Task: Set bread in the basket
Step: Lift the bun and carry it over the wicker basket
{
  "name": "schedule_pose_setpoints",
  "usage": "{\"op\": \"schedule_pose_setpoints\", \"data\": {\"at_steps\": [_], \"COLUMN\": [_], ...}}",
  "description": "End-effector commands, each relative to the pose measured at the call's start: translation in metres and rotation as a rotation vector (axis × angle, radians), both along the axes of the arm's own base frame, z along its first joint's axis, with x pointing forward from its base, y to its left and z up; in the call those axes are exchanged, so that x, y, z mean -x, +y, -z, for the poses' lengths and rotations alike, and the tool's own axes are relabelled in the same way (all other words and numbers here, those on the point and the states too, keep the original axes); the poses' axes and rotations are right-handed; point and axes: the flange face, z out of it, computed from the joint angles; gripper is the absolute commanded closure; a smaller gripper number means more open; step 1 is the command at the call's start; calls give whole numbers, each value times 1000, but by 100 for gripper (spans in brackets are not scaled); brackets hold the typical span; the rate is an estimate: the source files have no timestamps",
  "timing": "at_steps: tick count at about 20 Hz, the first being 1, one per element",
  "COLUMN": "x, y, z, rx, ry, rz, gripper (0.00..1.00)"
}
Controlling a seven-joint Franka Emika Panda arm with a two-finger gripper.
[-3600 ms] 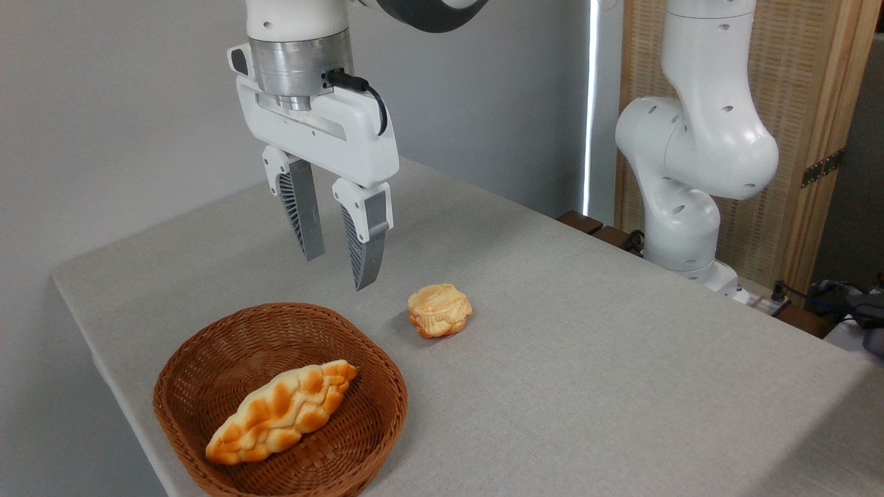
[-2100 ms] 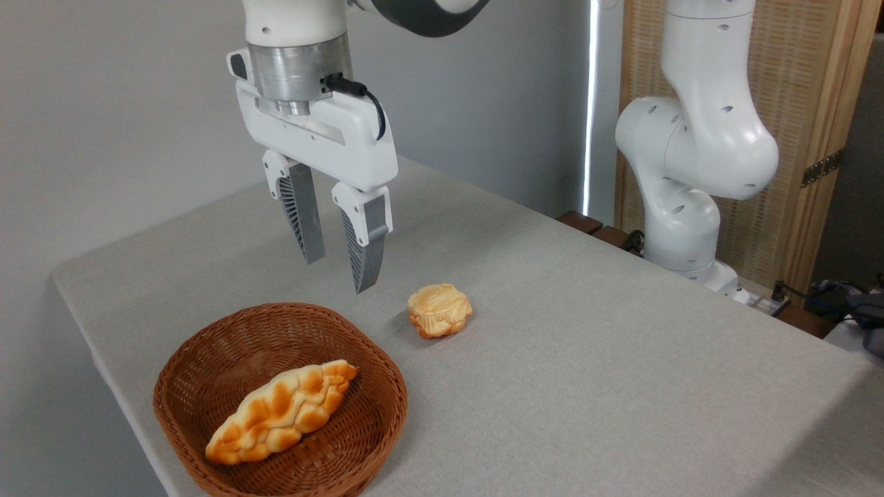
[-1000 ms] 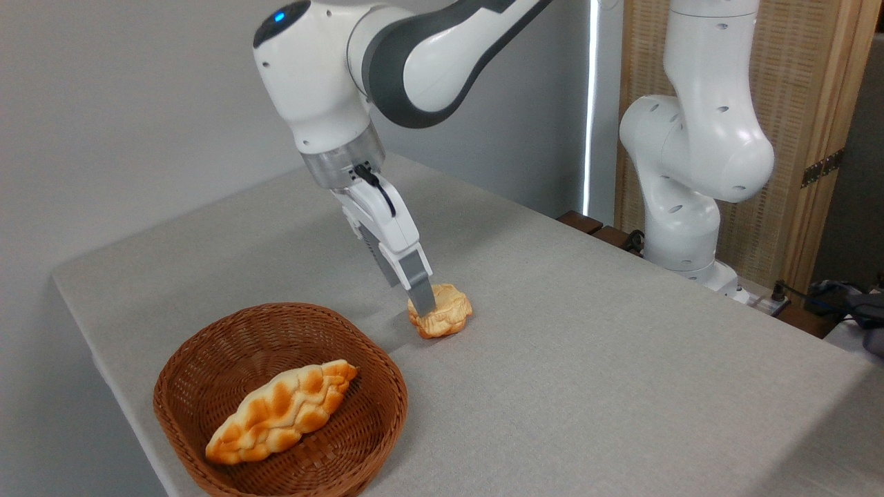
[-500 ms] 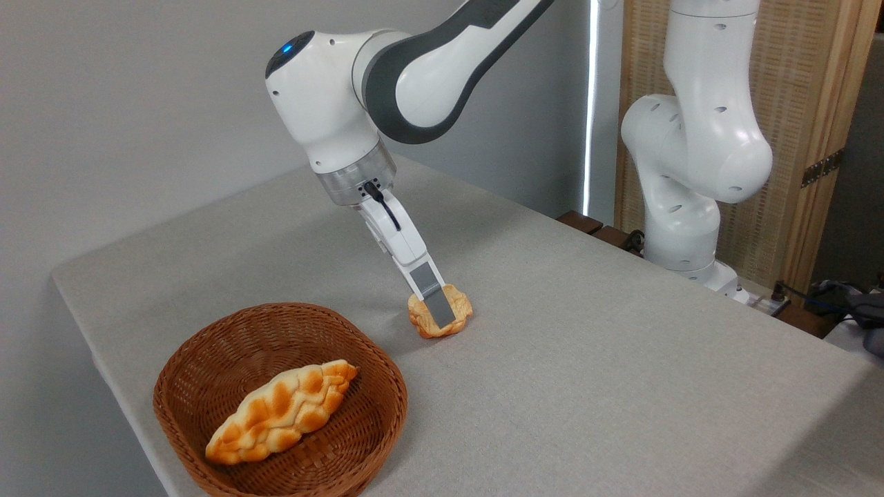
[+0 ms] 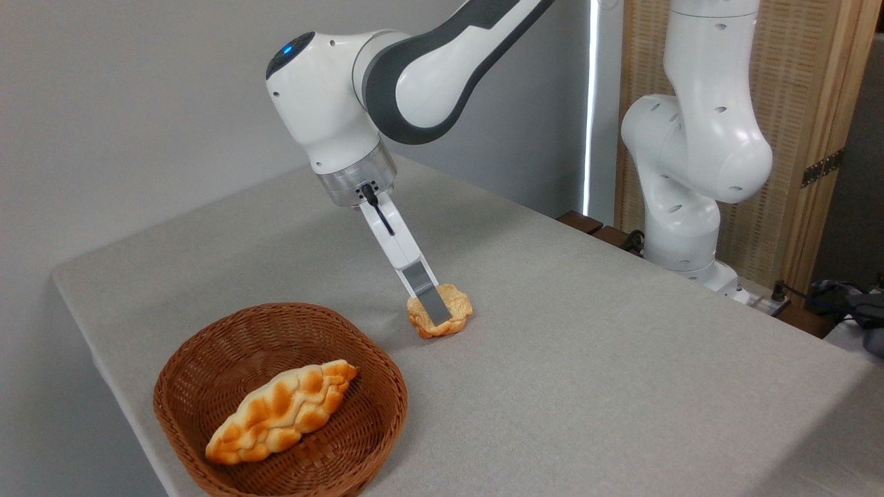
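The bread (image 5: 460, 308), a small round pale-golden bun with a scalloped edge, lies on the grey table just right of and behind the basket (image 5: 387, 369). The basket is round, shallow, brown wicker, near the table's front left corner. My gripper (image 5: 440, 315) slants down from the upper left and is seen edge-on. Its near grey finger (image 5: 431, 304) lies across the front of the bun, reaching down to the bun's lower edge. The far finger is hidden behind it, so the gap between the two does not show. The bun rests on the table.
A longer braided orange-brown loaf (image 5: 283, 411) lies inside the basket. The arm's white base column (image 5: 690, 172) stands at the table's far right edge. The table's left and front edges run close to the basket. Open cloth stretches to the right of the bun.
The gripper came from hanging upright above the basket's far rim, tilted and dropped onto the bun. In the last half second it only shifted slightly; the bun stayed put.
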Motion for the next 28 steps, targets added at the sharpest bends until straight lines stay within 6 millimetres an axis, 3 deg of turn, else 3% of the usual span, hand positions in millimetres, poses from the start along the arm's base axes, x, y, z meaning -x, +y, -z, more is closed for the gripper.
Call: {"op": "schedule_pose_setpoints", "data": {"at_steps": [1,5,13,19,23,28], "x": [3,0,-26,-50,-64,-86], "y": [2,0,-6,-9,-10,-16], "z": [-2,-15,-90,-130,-137,-126], "rx": [-8,7,105,184,227,255], "ry": [-9,-32,-142,-297,-398,-500], "rz": [23,13,-31,-53,-104,-184], "gripper": [68,68,68,68,68,67]}}
